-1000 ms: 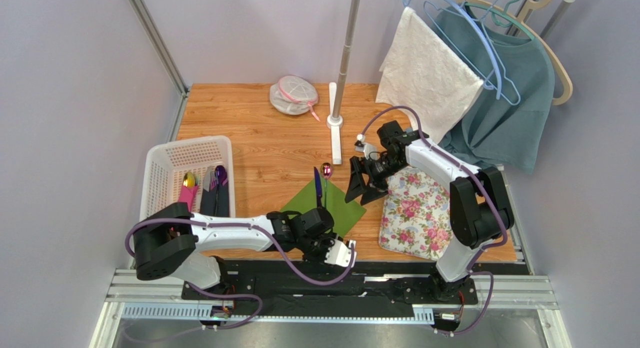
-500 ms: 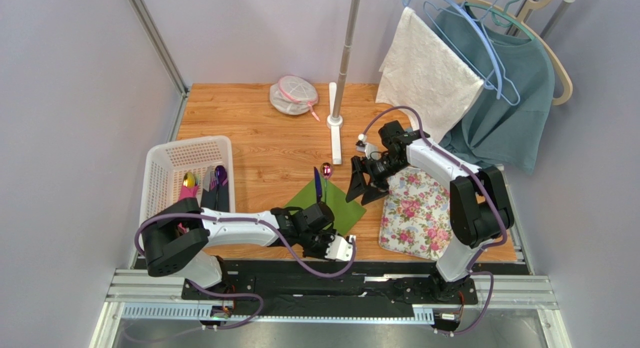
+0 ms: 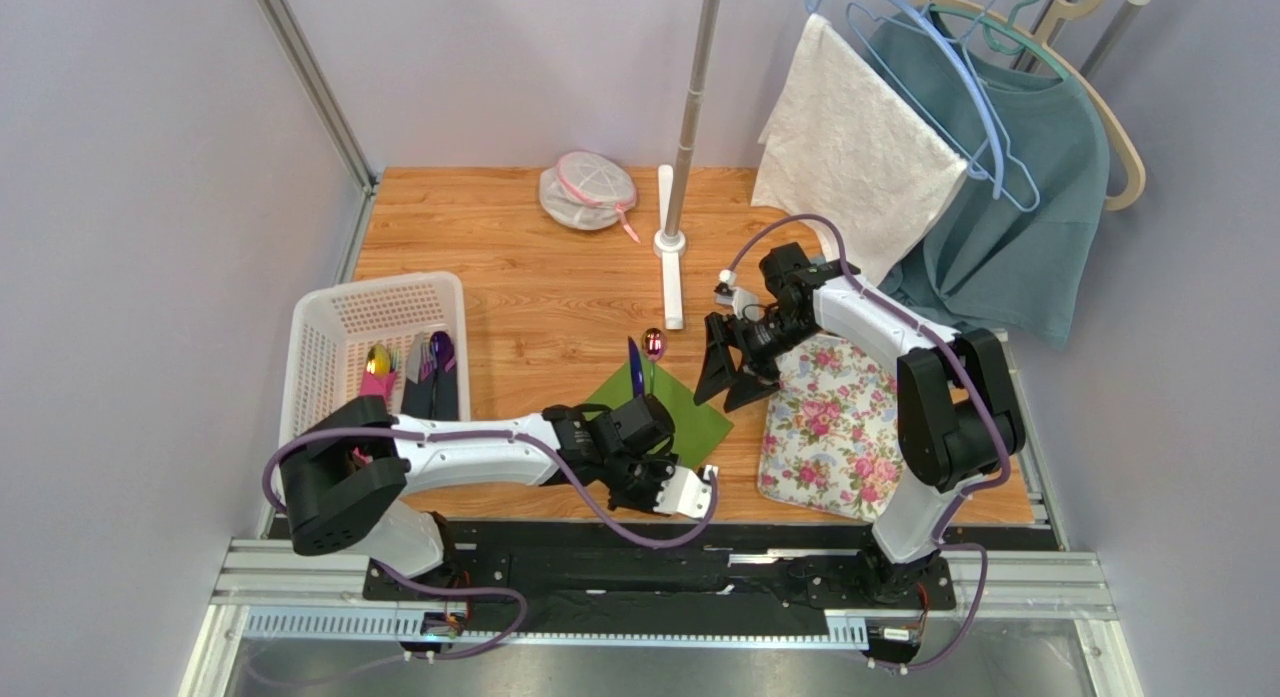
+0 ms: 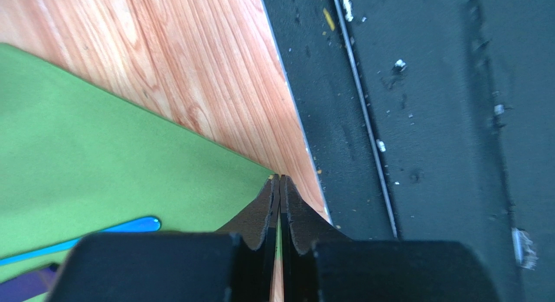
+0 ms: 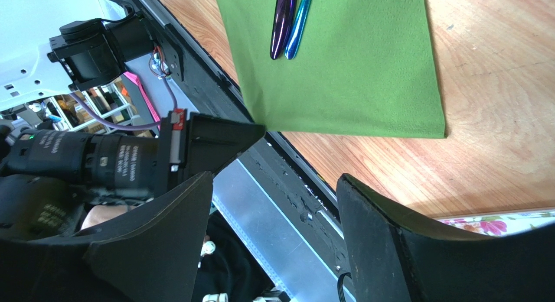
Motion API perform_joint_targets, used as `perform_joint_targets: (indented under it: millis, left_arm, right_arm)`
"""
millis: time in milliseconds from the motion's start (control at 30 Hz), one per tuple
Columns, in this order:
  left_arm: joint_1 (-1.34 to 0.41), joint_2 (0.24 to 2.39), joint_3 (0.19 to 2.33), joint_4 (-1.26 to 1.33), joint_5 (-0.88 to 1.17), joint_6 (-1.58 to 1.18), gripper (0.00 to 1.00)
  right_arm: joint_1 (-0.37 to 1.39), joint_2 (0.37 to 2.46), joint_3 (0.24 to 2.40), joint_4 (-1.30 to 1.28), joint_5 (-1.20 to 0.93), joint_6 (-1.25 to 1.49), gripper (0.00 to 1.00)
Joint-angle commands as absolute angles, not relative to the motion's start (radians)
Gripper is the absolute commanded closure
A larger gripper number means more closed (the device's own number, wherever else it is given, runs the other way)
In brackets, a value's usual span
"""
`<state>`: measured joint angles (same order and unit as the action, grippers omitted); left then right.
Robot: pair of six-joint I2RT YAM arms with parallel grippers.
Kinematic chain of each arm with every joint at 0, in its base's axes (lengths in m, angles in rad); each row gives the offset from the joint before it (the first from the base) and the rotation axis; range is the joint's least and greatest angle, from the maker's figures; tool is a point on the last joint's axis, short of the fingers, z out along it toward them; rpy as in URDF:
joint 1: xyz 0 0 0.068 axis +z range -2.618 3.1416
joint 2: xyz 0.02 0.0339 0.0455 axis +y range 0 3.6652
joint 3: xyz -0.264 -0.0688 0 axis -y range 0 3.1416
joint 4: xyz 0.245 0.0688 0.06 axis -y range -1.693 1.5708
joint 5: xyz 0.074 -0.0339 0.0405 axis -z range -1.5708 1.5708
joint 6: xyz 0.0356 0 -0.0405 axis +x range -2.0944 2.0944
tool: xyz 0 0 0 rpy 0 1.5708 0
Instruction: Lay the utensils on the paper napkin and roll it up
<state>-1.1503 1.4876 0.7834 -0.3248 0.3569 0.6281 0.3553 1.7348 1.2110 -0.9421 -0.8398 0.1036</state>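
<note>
The green paper napkin [image 3: 693, 414] lies as a diamond on the wooden table. Two utensils rest on it: a blue-purple knife [image 3: 637, 370] and one with a glossy reddish head [image 3: 654, 339]. Their handles, purple [image 5: 282, 26] and blue [image 5: 299, 22], lie side by side. My left gripper [image 3: 657, 460] is shut on the napkin's near corner by the table's front edge, and a sliver of green [image 4: 98, 139] shows between the closed jaws [image 4: 280, 180]. My right gripper [image 3: 732, 375] hovers open above the napkin's right side, nothing between its fingers [image 5: 275, 178].
A white basket [image 3: 323, 352] at the left holds more utensils. A floral mat [image 3: 834, 427] lies right of the napkin. A pole stand [image 3: 672, 247] and mesh bag [image 3: 586, 187] sit behind. White cloth [image 3: 849, 142] and a teal garment hang at back right. Black rail [image 4: 423, 120] borders the front.
My left gripper has closed on the napkin's near corner after shifting slightly right along the front edge. The right arm has barely moved.
</note>
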Motion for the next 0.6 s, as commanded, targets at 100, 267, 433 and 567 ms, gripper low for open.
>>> perform_joint_targets:
  millis: [100, 267, 433, 567]
  left_arm:
    - [-1.103, 1.448, 0.871, -0.385, 0.460, 0.604, 1.00]
    - [-1.088, 1.465, 0.882, -0.410, 0.475, 0.633, 0.81]
    - [-1.092, 1.462, 0.865, -0.396, 0.479, 0.621, 0.60]
    - [-1.120, 1.463, 0.842, -0.371, 0.445, 0.624, 0.59]
  right_arm:
    - [0.351, 1.749, 1.239, -0.937, -0.873, 0.095, 0.28]
    - [0.350, 1.752, 1.236, -0.937, -0.873, 0.094, 0.29]
    - [0.350, 1.753, 1.235, -0.937, -0.865, 0.095, 0.29]
    - [0.350, 1.756, 1.233, -0.937, -0.862, 0.097, 0.29]
